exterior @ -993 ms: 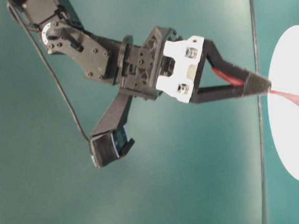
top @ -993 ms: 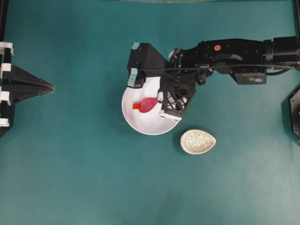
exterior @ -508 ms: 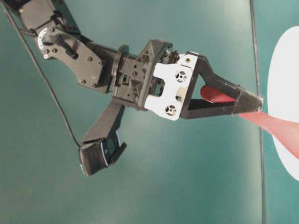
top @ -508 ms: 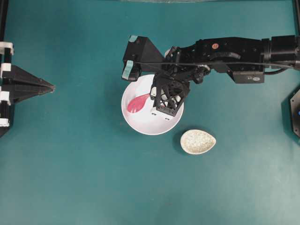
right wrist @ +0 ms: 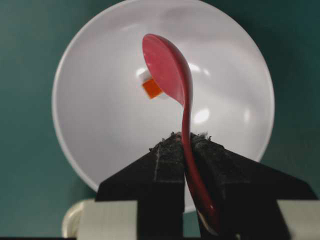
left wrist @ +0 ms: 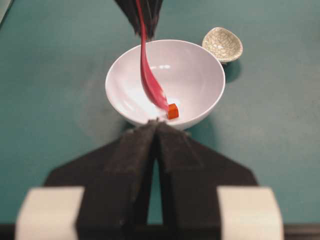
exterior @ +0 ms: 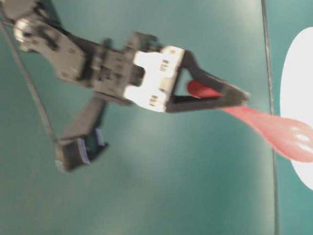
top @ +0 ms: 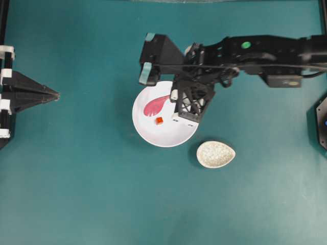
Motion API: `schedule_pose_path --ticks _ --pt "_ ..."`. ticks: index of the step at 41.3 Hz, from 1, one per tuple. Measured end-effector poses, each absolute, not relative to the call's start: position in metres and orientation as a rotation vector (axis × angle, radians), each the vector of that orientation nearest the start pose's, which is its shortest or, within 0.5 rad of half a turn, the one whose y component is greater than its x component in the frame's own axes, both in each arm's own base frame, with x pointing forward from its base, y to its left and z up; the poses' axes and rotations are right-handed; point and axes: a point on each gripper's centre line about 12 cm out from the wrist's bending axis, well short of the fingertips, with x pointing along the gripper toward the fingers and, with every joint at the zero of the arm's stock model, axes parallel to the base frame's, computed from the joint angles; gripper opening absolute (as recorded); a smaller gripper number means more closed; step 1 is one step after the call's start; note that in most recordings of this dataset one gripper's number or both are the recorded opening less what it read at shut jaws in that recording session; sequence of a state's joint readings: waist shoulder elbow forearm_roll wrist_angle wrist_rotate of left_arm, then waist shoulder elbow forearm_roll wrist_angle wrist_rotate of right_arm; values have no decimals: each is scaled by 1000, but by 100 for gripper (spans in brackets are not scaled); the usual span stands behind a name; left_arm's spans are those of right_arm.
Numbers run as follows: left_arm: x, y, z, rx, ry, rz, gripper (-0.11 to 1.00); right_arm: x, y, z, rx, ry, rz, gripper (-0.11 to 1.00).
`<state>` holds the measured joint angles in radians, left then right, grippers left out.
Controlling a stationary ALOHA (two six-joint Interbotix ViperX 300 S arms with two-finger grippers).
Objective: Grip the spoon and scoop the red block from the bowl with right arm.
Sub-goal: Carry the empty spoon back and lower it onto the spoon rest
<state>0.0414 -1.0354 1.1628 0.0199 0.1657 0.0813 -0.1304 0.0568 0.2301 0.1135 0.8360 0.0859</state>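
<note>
"Has it got the spoon (right wrist: 172,75)?"

"Yes. The right claw (right wrist: 184,145) is pinched tight on the handle, with the spoon's bowl sticking out over the white bowl (top: 176,133). The left claw (left wrist: 156,131) sits closed at the left edge of the table (top: 76,178) with nothing in it."

"And the red block (top: 159,120)?"

"On the floor of the white bowl, just beside the spoon's tip. From the overhead view the block looks to be on the near side of the spoon, not in it. So I'd say the scoop isn't done."

"What would you do?"

"Bring the spoon's lip down to the bottom of the bowl, right behind the block, and keep it so the hollow faces up. At the moment it looks turned face-up. Then push slowly toward the wall so the curve helps the block ride in. It's tiny, and the bowl is glossy, so a quick shove could flick it away."

"Anything in the way?"

"Only the speckled dish (top: 215,154) to the right of the bowl, clear of it."
</note>
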Motion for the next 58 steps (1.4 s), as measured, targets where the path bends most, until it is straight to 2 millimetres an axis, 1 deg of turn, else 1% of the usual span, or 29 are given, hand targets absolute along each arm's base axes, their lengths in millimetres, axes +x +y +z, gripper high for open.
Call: schedule_pose_path --ticks 11,22,34,41,53,58 --pt "183 8 259 95 293 28 0 390 -40 265 267 1123 -125 5" --pt "183 8 259 95 295 30 0 366 -30 291 302 1138 -126 5" --pt "183 8 259 79 295 32 0 331 -14 290 447 1148 -195 5" --pt "183 8 258 73 296 33 0 311 -1 293 490 1104 -194 5" --pt "182 8 258 34 301 37 0 289 21 306 483 977 -116 5" --pt "182 8 257 10 315 42 0 283 25 303 499 965 -113 5"
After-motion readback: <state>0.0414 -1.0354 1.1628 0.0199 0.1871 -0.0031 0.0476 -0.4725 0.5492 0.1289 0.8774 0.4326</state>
